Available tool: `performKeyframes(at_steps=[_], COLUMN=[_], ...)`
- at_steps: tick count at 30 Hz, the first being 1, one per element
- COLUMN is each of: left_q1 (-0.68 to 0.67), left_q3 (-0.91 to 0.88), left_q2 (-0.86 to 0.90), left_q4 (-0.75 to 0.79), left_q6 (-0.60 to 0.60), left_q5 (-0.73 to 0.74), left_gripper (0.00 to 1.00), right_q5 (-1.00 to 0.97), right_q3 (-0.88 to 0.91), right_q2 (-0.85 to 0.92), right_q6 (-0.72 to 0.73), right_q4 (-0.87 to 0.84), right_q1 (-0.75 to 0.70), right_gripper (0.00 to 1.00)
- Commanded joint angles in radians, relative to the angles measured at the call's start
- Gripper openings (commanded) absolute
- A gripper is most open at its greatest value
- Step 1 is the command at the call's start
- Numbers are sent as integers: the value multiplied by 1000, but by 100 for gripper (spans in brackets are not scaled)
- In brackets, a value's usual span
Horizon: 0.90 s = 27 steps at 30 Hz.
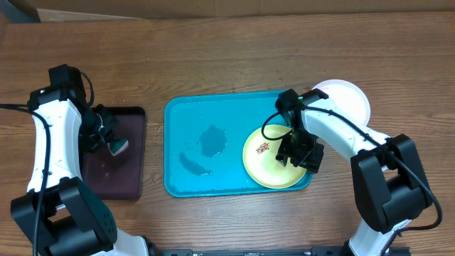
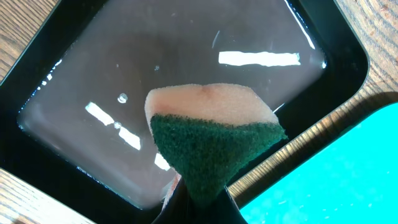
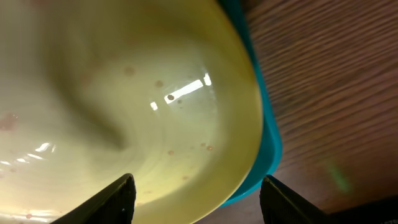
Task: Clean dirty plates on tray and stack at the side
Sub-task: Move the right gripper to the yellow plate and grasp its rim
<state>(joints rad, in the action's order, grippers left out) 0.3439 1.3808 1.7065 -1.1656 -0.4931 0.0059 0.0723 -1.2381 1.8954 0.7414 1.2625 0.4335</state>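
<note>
A yellow-green plate (image 1: 264,158) with small red-brown smears lies at the right end of the turquoise tray (image 1: 192,124). My right gripper (image 1: 298,153) hovers open over the plate's right edge; in the right wrist view its fingers (image 3: 196,199) straddle the plate's rim (image 3: 155,124) and the tray's corner (image 3: 268,149). A white plate (image 1: 350,101) sits on the table to the right of the tray, with no blue plate visible. My left gripper (image 1: 106,139) is shut on a sponge with a green scouring face (image 2: 214,140) above the dark tray (image 2: 186,56).
The dark maroon-black tray (image 1: 114,167) stands left of the turquoise tray and holds a film of water. Wet patches (image 1: 212,140) lie on the turquoise tray's floor. Bare wooden table surrounds both trays.
</note>
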Motion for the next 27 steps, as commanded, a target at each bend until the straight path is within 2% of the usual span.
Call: performKeyframes(at_steps=[1, 7, 11, 14, 17, 19, 22, 24, 27], left_q1=[3, 3, 3, 3, 2, 2, 2, 2, 2], left_q3=[-5, -5, -5, -5, -5, -5, -5, -5, -5], left_q2=[6, 6, 6, 6, 6, 6, 6, 6, 6], left_q4=[0, 1, 2, 2, 4, 4, 4, 5, 11], left_q6=[19, 18, 18, 18, 18, 18, 27, 56, 95], left_q5=[13, 13, 13, 13, 14, 14, 32, 64, 107], left_gripper=[4, 4, 4, 4, 5, 4, 4, 4, 4], right_q5=[0, 23, 34, 66, 119, 158, 220, 269, 268], right_q3=[35, 87, 87, 87, 87, 87, 87, 87, 87], right_q2=[-16, -16, -16, -16, -16, -16, -16, -16, -16], right_q6=[18, 16, 10, -17, -51, -87, -171, -243, -245], right_q4=[-21, -90, -124, -161, -226, -283, -381, -427, -451], right_q1=[10, 10, 10, 10, 10, 11, 21, 32, 45], right_gripper=[64, 63, 54, 42, 17, 9, 10, 21, 25])
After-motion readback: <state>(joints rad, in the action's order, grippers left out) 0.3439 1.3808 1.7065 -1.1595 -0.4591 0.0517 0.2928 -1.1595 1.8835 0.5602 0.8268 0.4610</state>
